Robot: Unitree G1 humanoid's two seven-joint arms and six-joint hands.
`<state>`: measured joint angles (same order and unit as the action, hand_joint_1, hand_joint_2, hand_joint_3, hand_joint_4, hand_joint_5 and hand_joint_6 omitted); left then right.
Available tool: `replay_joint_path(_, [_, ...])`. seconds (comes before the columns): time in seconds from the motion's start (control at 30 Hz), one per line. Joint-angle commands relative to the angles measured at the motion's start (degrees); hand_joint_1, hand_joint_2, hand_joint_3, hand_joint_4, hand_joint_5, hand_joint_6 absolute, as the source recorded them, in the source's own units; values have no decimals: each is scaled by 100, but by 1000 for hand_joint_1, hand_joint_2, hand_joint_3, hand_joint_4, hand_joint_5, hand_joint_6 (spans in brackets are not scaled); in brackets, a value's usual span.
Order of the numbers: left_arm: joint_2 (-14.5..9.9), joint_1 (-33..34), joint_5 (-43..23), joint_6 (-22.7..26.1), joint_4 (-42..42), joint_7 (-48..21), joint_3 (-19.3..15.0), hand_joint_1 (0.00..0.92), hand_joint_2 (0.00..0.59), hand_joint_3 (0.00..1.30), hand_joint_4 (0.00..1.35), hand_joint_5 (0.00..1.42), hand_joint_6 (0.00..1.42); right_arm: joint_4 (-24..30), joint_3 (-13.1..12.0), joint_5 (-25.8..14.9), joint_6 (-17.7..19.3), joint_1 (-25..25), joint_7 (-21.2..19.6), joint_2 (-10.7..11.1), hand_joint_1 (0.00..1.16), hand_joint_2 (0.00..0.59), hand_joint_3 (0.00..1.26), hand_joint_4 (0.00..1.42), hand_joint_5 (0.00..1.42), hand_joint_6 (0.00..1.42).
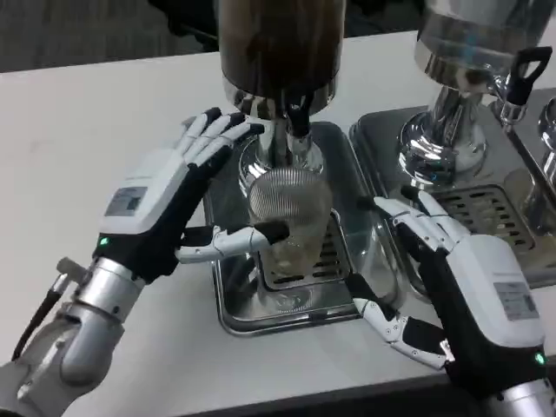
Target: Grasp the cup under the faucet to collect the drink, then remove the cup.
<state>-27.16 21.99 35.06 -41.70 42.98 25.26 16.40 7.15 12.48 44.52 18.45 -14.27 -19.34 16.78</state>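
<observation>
Ribbed cup [289,217] under faucet [298,117] | left hand [178,195] spread, thumb in front of cup | right hand [434,269] open, empty

Second dispenser [473,78] (chrome) at right

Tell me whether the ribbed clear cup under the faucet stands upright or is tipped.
Upright: the ribbed clear cup stands on the drip grate, open rim facing up beneath the faucet.

Silver forearms [91,317], white-backed black-and-white robot hands [161,204].
</observation>
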Motion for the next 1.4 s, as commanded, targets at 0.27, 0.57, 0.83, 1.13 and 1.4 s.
replay_joint_path(0.27, [-508, -923, -1038, -752, -1164, -437, -950, 89, 66, 206, 0, 8, 20, -54, -39, -115, 109, 68, -43, 43, 586, 377, 228, 208, 86, 195])
replay_joint_path(0.57, [-758, -896, -3023, -1406, -1561, -1964, -1500, 0, 75, 268, 161, 203, 160, -155, -105, -179, 127, 164, -54, 81, 587, 377, 228, 199, 86, 184])
replay_joint_path(0.83, [-647, -478, -6282, -286, -2014, -5057, -1773, 0, 90, 251, 251, 294, 196, -276, -129, -261, 146, 262, -39, 127, 587, 377, 228, 198, 86, 182])
replay_joint_path(1.13, [-554, 8, -7698, 2251, -2425, -7545, -2235, 0, 121, 151, 58, 152, 85, -480, -122, -337, 174, 379, -108, 107, 581, 391, 228, 197, 86, 174])
replay_joint_path(1.4, [-327, 276, -7706, 3320, -2460, -8211, -2515, 0, 123, 123, 0, 136, 72, -602, -96, -340, 189, 415, -213, 81, 583, 398, 228, 197, 91, 165])
